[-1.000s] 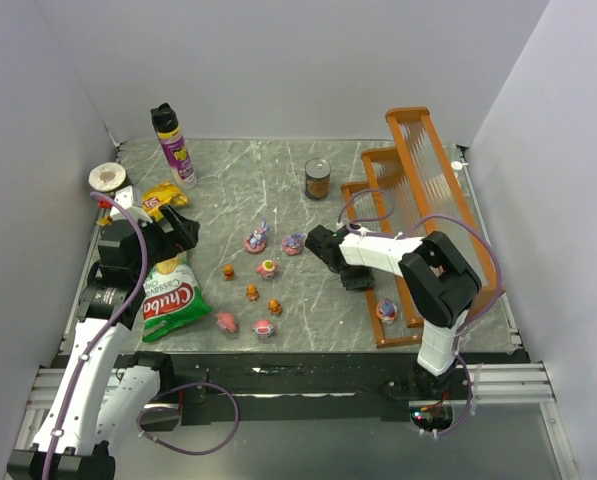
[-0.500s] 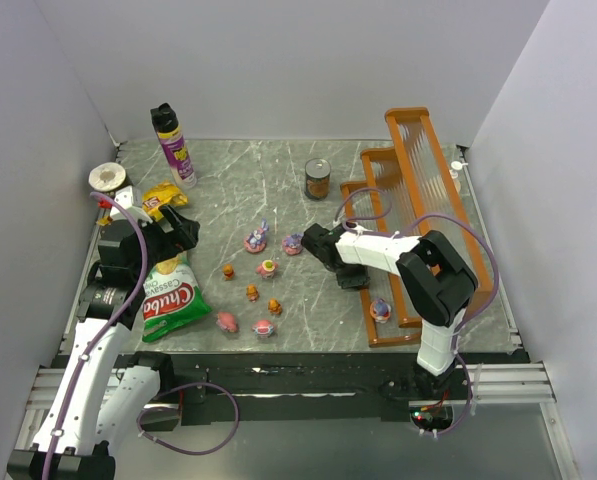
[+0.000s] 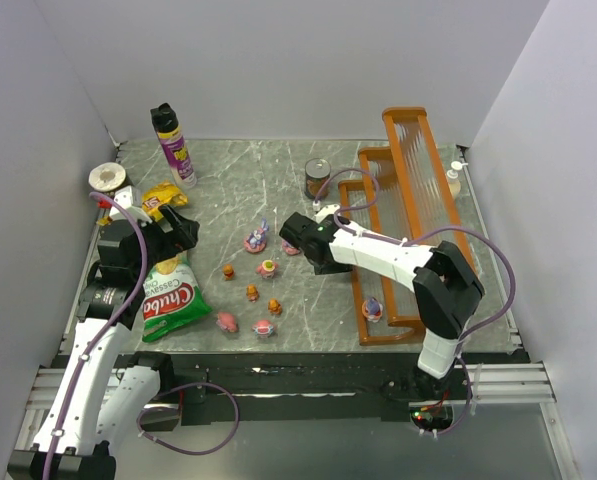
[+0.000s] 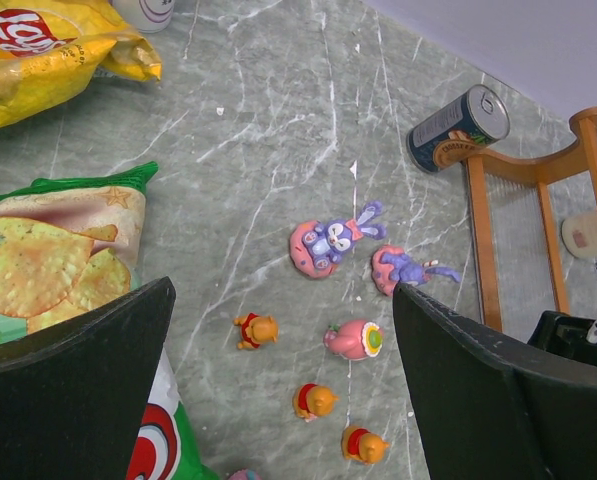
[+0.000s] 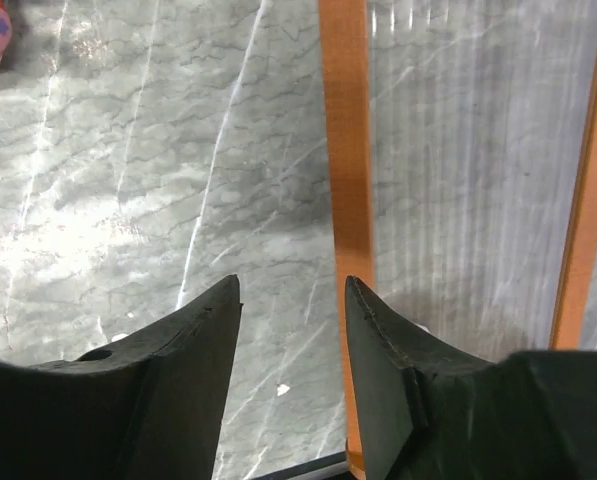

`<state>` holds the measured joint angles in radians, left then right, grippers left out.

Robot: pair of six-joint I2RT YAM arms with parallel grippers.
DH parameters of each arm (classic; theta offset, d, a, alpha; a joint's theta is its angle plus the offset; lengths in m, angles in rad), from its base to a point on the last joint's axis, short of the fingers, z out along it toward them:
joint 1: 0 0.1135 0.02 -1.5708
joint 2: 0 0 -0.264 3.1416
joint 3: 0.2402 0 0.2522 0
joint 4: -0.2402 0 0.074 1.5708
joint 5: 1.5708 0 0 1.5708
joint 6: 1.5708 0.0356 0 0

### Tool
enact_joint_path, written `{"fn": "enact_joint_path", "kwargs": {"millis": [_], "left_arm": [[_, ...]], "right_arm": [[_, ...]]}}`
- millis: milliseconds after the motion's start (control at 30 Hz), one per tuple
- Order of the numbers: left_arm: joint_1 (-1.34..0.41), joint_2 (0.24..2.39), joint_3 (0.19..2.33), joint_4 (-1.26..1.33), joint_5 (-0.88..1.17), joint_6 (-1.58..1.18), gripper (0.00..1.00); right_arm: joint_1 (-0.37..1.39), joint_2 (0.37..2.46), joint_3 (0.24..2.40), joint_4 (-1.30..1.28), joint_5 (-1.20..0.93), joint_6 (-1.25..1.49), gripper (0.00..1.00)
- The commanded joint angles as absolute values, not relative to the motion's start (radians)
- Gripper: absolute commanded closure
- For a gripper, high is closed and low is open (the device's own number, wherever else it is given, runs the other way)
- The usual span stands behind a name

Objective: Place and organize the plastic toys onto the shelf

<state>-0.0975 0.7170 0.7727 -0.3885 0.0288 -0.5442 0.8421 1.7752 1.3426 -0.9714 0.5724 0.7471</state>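
The orange-brown stepped shelf (image 3: 410, 190) stands at the right, with one small purple-pink toy (image 3: 374, 308) on its lowest tier. Several tiny toys lie mid-table: a purple bunny on a pink base (image 3: 256, 238), a pink one (image 3: 268, 267), orange bears (image 3: 251, 292) and pink ones (image 3: 227, 321). In the left wrist view I see the bunny (image 4: 328, 240), a second purple toy (image 4: 403, 270), a pink toy (image 4: 353, 340) and orange bears (image 4: 315, 400). My right gripper (image 3: 300, 240) is open and empty beside the toys; its view shows the shelf rim (image 5: 346, 150). My left gripper (image 3: 183, 228) is open, raised at the left.
A green chip bag (image 3: 168, 295) and a yellow snack bag (image 3: 164, 195) lie at the left under my left arm. A spray can (image 3: 173, 145) and a tape roll (image 3: 106, 176) stand at the back left. A tin can (image 3: 317, 178) stands by the shelf's back corner.
My right gripper has moved left, from the shelf's low tier to the purple toys. The shelf's near end and the toy on it have slid slightly left. The left arm has not moved.
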Motion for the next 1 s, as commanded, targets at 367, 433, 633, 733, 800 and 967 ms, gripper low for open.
{"fn": "enact_joint_path", "kwargs": {"millis": [367,433,633,733,800,967], "left_arm": [[-0.078,0.726,0.799,-0.379,0.049,-0.549,0.04],[-0.075,0.729,0.801,-0.38,0.049,-0.548,0.04],[-0.071,0.733,0.801,-0.383,0.044,-0.548,0.04],[-0.068,0.735,0.801,-0.384,0.041,-0.546,0.04],[-0.067,0.736,0.801,-0.382,0.044,-0.546,0.04],[-0.055,0.742,0.802,-0.379,0.054,-0.546,0.04]], "right_arm": [[0.881,1.563,1.236,-0.513,0.41,0.214,0.2],[0.858,1.575,1.267,-0.488,0.378,0.152,0.17],[0.784,1.659,1.348,-0.426,0.198,-0.032,0.12],[0.77,1.696,1.371,-0.419,0.167,-0.115,0.15],[0.772,1.704,1.365,-0.381,0.149,-0.167,0.17],[0.77,1.744,1.387,-0.364,0.13,-0.235,0.23]]}}
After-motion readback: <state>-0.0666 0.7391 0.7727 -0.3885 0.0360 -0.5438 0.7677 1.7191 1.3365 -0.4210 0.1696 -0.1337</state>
